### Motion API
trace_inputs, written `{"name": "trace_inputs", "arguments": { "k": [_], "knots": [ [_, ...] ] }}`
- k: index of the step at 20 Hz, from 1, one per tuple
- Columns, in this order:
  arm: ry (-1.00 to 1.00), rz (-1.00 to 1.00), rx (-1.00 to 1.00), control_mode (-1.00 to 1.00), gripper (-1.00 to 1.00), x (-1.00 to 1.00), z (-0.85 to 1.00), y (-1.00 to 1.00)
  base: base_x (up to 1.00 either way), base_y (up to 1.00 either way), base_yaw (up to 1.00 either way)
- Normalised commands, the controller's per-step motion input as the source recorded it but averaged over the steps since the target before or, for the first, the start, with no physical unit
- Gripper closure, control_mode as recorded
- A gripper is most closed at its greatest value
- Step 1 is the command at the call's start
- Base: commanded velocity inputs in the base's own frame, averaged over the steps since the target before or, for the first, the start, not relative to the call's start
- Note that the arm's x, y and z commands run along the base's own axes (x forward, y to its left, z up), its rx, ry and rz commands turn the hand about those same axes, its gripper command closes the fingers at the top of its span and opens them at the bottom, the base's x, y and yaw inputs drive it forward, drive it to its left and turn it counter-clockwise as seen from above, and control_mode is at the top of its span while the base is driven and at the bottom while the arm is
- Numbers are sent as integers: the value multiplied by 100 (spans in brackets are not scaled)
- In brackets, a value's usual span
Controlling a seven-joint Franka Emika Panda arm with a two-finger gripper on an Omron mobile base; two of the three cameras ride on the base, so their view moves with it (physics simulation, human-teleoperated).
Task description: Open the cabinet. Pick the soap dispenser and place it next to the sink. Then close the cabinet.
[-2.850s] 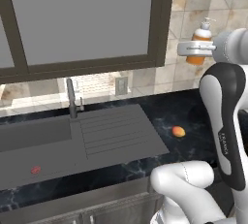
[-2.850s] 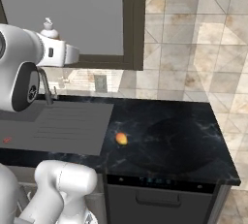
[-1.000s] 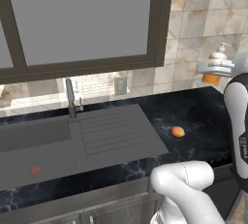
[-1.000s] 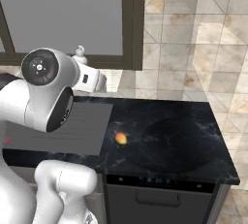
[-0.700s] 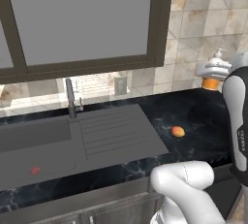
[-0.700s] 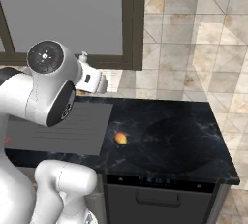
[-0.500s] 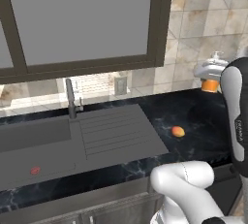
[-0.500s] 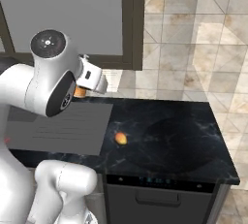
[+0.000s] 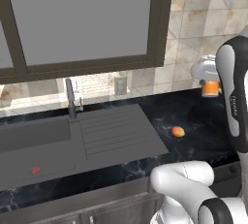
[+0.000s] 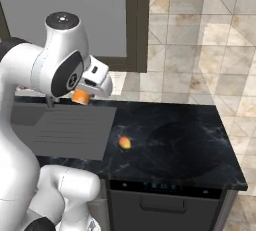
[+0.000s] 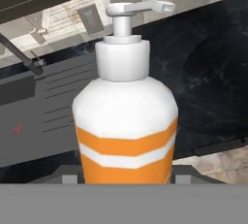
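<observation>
The cabinet (image 9: 87, 22) hangs above the black tabletop (image 10: 185, 145), with the grey sink (image 9: 29, 138) and its tap (image 9: 71, 99) below it. The hand (image 10: 82, 95) is clamped on the orange-and-white soap dispenser (image 11: 126, 121), held upright in the air over the tabletop, right of the sink. A small orange fruit (image 9: 178, 131) lies on the tabletop

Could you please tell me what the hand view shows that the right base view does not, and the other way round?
Hand view only: the soap dispenser's white pump top and white band, and the red speck in the sink. Right base view only: the small orange item on the counter and the black appliance front. Both: the dispenser's orange body held above the counter, and the ribbed drainboard.
</observation>
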Motion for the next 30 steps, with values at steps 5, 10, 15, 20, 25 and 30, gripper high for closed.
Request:
{"name": "trace_inputs", "arguments": {
  "k": [5,10,15,20,25,30],
  "knots": [
    [-1,0,0,-100,100,7,-41,0,0,0,0],
    [-4,0,0,-100,100,10,-55,0,0,0,0],
    [-1,0,0,-100,100,-5,-21,0,0,0,0],
    [-7,0,0,-100,100,-4,-28,0,0,0,0],
    [-6,0,0,-100,100,6,-3,0,0,0,0],
    [-4,1,0,-100,100,0,-12,0,0,0,0]
  ]
}}
